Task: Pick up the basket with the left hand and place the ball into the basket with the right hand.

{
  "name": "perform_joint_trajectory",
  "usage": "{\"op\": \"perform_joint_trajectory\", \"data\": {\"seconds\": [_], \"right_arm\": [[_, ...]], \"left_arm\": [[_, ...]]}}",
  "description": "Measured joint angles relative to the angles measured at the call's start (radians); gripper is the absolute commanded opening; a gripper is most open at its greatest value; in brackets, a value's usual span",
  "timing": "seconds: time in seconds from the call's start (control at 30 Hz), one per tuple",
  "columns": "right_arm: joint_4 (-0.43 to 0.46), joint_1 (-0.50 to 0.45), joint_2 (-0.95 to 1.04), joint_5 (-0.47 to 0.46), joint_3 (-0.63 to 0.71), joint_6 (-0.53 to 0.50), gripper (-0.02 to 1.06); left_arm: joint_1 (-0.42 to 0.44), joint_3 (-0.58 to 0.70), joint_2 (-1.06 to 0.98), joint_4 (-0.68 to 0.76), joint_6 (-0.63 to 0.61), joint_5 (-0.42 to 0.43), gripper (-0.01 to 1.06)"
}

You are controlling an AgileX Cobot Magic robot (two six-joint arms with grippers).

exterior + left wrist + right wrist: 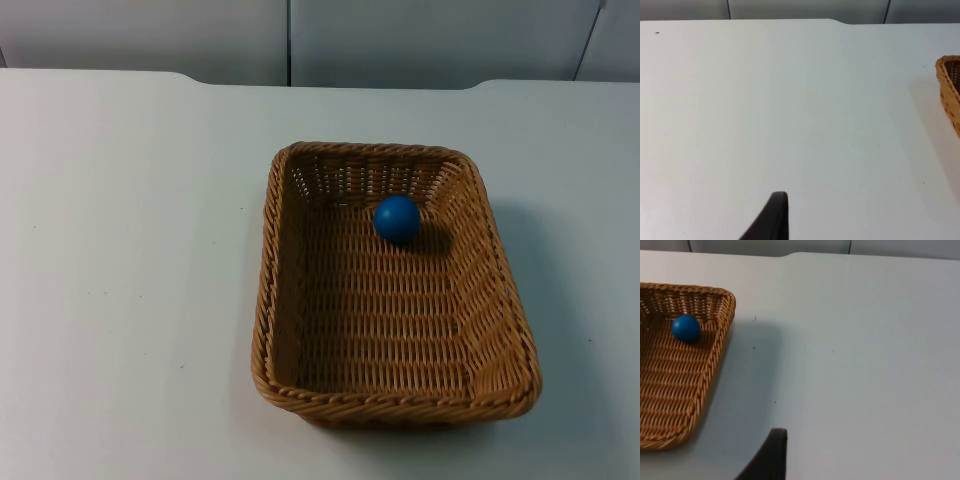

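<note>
- Top view: a brown wicker basket [395,285] sits flat on the white desk [130,250], a little right of the middle. A blue ball [397,218] lies inside it on the woven floor, close to the far wall and somewhat nearer the right wall than the left. The grey partition wall [400,40] closes off the far edge of the desk.
- Left wrist view: the left gripper [771,220] hangs over bare desk, well apart from the basket, whose rim corner [949,85] sits off to one side. One black fingertip is visible, so I cannot tell whether this gripper is wide or narrow. It holds nothing that can be seen.
- Right wrist view: the right gripper [769,456] hangs over bare desk just beside the basket's near corner, not touching it. The ball rests inside the basket near the far wall. Again one fingertip shows, so its spread cannot be told.
</note>
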Motion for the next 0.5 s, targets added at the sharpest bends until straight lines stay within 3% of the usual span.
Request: {"op": "perform_joint_trajectory", "data": {"seconds": [0.5], "right_arm": [[0.000,0.000,0.000,-0.001,0.000,0.000,1.05]], "left_arm": [[0.000,0.000,0.000,0.055,0.015,0.000,1.05]]}}
